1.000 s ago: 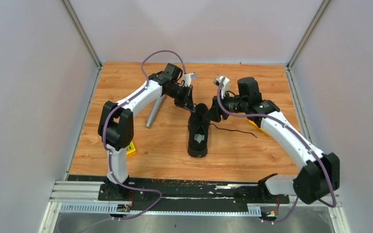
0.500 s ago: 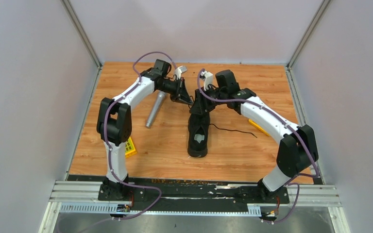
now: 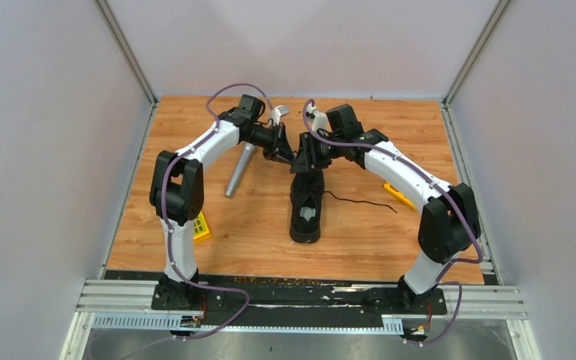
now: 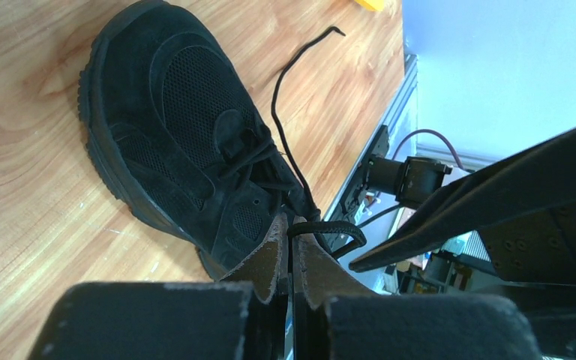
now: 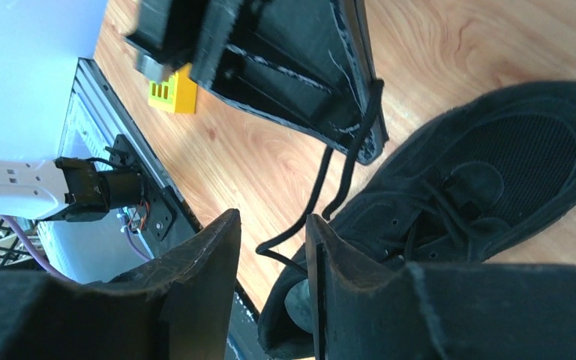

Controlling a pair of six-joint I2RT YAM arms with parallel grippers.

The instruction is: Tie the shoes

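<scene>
The black sneaker (image 3: 307, 202) lies mid-table, toe toward the far side, pale grey insole showing. It also shows in the left wrist view (image 4: 187, 142) and the right wrist view (image 5: 480, 187). My left gripper (image 3: 289, 158) is shut on a black lace (image 4: 322, 225) just above the shoe's toe end, holding a loop of it. My right gripper (image 3: 304, 155) is open right beside the left one, with a bend of lace (image 5: 300, 232) hanging between its fingers. The other lace end (image 3: 364, 201) trails on the wood to the shoe's right.
A silver microphone (image 3: 238, 171) lies left of the shoe under the left arm. A yellow block (image 3: 202, 229) sits near the left arm's base, and another yellow piece (image 3: 399, 194) lies under the right arm. Grey walls enclose the wooden table (image 3: 255, 225).
My right arm has swung left and toward the far side, bringing its gripper up against the left gripper above the shoe's toe. My left gripper has shifted slightly back with the lace.
</scene>
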